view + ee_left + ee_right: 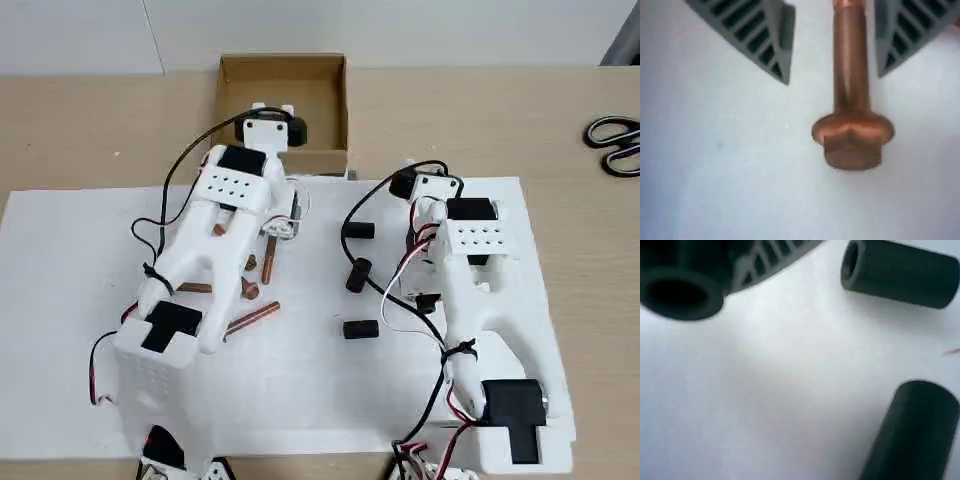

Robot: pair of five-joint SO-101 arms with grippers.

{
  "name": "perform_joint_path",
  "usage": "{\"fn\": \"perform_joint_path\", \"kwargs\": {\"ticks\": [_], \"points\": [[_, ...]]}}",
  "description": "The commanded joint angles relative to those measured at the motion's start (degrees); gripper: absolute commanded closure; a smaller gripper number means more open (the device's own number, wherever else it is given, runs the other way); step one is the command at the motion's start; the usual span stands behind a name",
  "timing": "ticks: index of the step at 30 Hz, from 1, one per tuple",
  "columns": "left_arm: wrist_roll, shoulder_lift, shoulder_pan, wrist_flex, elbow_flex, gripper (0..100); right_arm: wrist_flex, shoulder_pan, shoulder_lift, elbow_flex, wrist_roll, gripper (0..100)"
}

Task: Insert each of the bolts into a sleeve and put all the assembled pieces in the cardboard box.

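- The left gripper is spread wide; its grey ribbed fingers stand on either side of a copper-coloured hex-head bolt
- That bolt lies flat on the white foam sheet, its shank close to one finger and its flanged head beyond the fingertips
- In the high view the left arm stretches across the sheet; its wrist is just in front of the open brown cardboard box, which rests on the wooden table at the sheet's far edge
- More loose copper bolts lie on the sheet beside and under that arm, well apart from the box
- The right gripper pinches a black cylindrical sleeve, held above the sheet against its ribbed finger
- Three other black sleeves lie apart on the sheet between the two arms
- Black-handled scissors rest near the table's edge
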Motion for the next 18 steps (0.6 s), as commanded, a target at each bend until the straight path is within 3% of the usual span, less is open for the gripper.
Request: {"fn": "perform_joint_path", "kwargs": {"ticks": [1,18], "points": [[0.0,-0.3,-0.4,-1.5,-2.2,88,-0.7,0.7,-2.1,-0.2,0.2,99.5],[-0.1,10.7,-2.5,-1.8,-7.5,89,-0.7,0.7,-2.1,-0.2,0.2,99.5]]}}
